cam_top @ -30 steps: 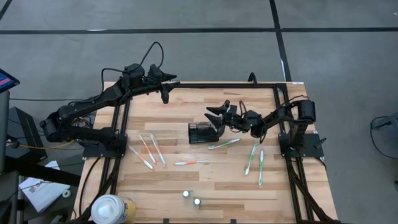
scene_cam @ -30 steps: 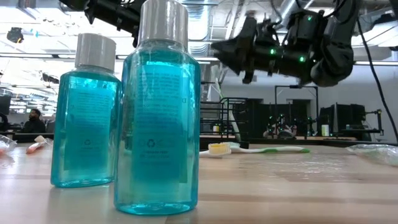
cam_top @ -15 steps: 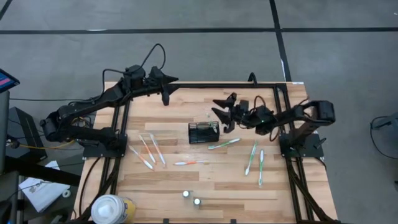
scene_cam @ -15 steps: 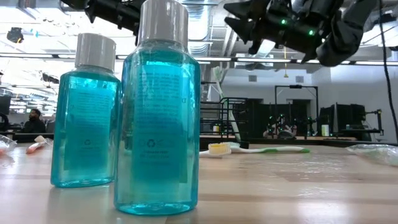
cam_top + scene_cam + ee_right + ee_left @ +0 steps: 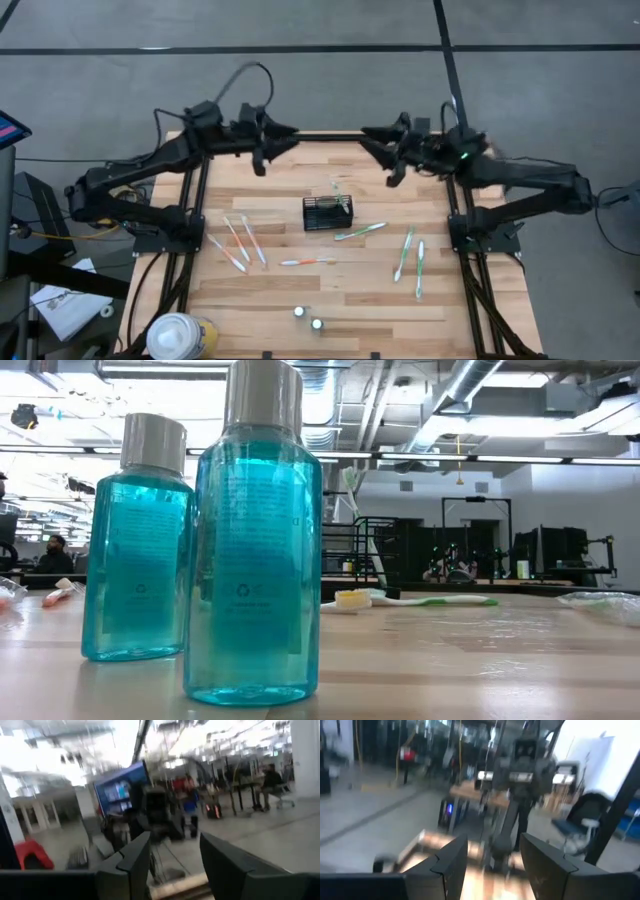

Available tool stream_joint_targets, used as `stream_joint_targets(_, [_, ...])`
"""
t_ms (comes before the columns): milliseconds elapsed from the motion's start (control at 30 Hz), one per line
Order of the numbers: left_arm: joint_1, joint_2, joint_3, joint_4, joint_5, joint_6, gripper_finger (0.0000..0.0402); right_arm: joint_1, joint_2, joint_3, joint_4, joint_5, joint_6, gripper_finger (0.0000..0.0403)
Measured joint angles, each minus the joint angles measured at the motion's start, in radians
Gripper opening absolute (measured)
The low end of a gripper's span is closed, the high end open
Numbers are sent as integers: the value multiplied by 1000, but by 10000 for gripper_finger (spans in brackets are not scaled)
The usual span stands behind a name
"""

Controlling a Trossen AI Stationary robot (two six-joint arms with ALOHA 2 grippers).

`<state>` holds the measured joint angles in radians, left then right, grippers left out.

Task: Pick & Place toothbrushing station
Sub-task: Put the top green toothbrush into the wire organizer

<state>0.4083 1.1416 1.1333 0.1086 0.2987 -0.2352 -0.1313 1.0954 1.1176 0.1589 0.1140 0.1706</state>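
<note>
Grey carpet-tile floor [image 5: 330, 40] with dark seams around a butcher-block wooden table [image 5: 330, 290]. Beyond the table edge in low view: open workshop, exposed silver ducts [image 5: 450, 400] and pipes on ceiling, strip lights [image 5: 520, 458], pale wall [image 5: 590, 500], dark racks and desks with monitors [image 5: 550, 550]. Seated person [image 5: 55, 550] far off. Blue screen [image 5: 117, 790], red item [image 5: 32, 855].

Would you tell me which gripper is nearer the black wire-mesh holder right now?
Roughly equal, the right marginally nearer. The right gripper hangs open, up and right of the holder; the left gripper hangs open, up and left.
</note>
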Motion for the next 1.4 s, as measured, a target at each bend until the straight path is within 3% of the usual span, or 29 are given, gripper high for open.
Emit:
stream_joint_targets(167, [-26, 0, 124, -3, -3, -88, 177, 0, 82, 247, -492, 16, 50, 156])
stream_joint_targets(267, [-62, -2, 180, -45, -1, -110, 177, 18, 136, 318, -627, 14, 64, 151])
stream_joint_targets(367, [-101, -3, 201, -210, -18, -75, 177, 41, 166, 365, -717, 10, 62, 149])
stream_joint_targets(500, [-149, 2, 198, -429, -144, 35, 177, 63, 170, 401, -988, 12, 80, 151])
stream_joint_targets(667, [-201, 7, 172, -520, -353, 181, 177, 81, 152, 396, -1312, 20, 141, 159])
stream_joint_targets(767, [-225, 11, 145, -533, -471, 258, 177, 106, 152, 352, -1338, 16, 111, 164])
stream_joint_targets(933, [-264, 11, 146, -495, -613, 309, 177, 114, 144, 219, -1239, -44, 108, 166])
stream_joint_targets(1200, [-452, 49, 147, -500, -723, 306, 155, 228, 95, -53, -961, -144, 311, 169])
stream_joint_targets(1400, [-547, 113, 147, -573, -717, 80, 170, 319, 45, -51, -902, -111, 445, 172])
